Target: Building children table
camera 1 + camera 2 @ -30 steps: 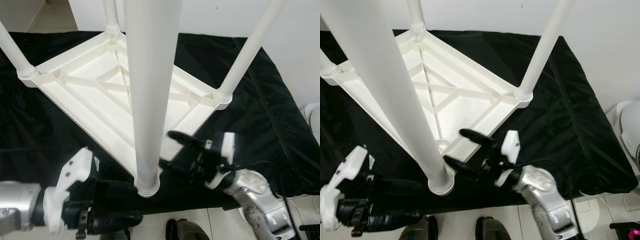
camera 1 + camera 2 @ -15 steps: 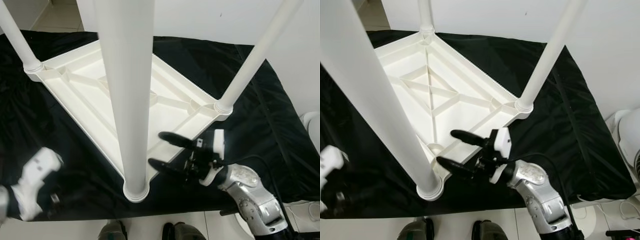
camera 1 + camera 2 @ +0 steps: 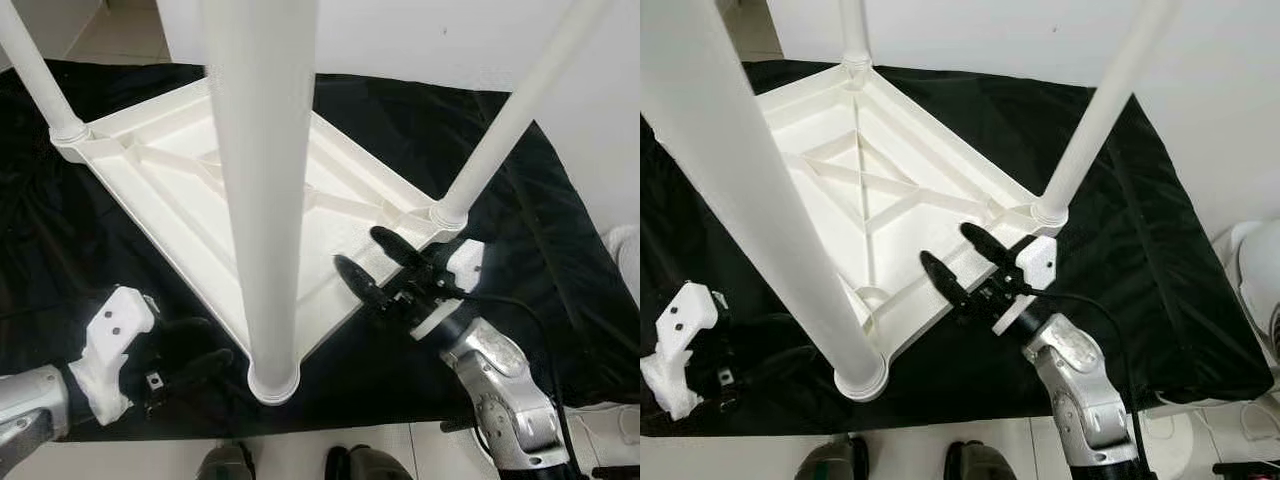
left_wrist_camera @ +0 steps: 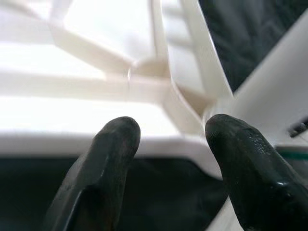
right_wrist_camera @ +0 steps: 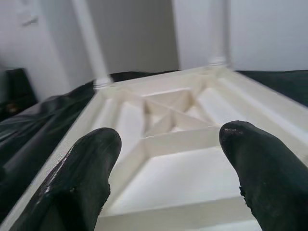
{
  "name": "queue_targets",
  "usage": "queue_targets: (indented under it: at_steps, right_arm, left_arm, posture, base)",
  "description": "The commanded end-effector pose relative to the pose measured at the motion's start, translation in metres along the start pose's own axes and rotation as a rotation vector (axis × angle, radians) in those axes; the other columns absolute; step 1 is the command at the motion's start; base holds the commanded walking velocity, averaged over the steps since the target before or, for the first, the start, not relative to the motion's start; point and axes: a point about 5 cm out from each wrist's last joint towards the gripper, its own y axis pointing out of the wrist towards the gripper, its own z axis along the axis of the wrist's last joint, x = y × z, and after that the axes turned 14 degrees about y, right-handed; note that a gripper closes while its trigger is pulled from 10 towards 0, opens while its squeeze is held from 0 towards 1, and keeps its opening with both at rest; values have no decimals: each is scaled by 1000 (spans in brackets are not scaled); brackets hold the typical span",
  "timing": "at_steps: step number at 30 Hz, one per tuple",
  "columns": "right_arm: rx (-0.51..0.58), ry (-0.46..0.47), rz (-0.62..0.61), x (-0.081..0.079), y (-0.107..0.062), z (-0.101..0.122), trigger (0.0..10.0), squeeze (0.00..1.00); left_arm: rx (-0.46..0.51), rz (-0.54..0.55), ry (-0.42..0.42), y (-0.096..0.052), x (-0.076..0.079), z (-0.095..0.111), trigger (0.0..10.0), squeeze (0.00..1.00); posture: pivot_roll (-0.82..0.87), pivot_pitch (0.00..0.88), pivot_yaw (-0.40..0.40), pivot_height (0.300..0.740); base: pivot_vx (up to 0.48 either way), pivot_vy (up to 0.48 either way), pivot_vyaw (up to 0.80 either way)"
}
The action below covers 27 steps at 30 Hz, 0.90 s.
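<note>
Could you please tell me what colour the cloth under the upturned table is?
The cloth is black, clearest in the right eye view.

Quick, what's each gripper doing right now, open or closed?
Left gripper: open, holding nothing, facing the table edge.
Right gripper: open, holding nothing, over the table rim.

surface: black cloth (image 3: 520,200) | on it: upturned white table (image 3: 180,190), legs up

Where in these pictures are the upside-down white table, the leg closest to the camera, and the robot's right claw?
White table (image 3: 180,190), left eye view: ribbed underside of its top.
Nearest leg (image 3: 265,200), left eye view: middle of the shaft.
Right claw (image 3: 370,262), left eye view: midway between its two open black fingertips.
</note>
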Motion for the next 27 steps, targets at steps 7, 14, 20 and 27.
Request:
queue_targets:
  at_steps: [7, 14, 20, 27]
  right_arm:
    - [87, 26, -158, 8, -12, 4, 10000, 0]
    - [88, 11, -179, 8, -12, 1, 10000, 0]
    - [97, 10, -212, 12, -15, 2, 10000, 0]
    - [99, 4, -226, 15, -16, 2, 10000, 0]
  left_arm:
    - [35, 24, -4, 9, 7, 8, 10000, 0]
    - [10, -3, 14, 11, 6, 4, 10000, 0]
    - [0, 0, 7, 11, 4, 2, 10000, 0]
    - [-4, -9, 1, 12, 4, 1, 10000, 0]
  posture:
    - [55, 169, 6, 740]
    - [54, 162, 19, 740]
    - [51, 161, 22, 740]
    - [51, 161, 25, 740]
  base:
    - [0, 0, 0]
    - [0, 0, 0]
    - [0, 0, 0]
    - [0, 0, 0]
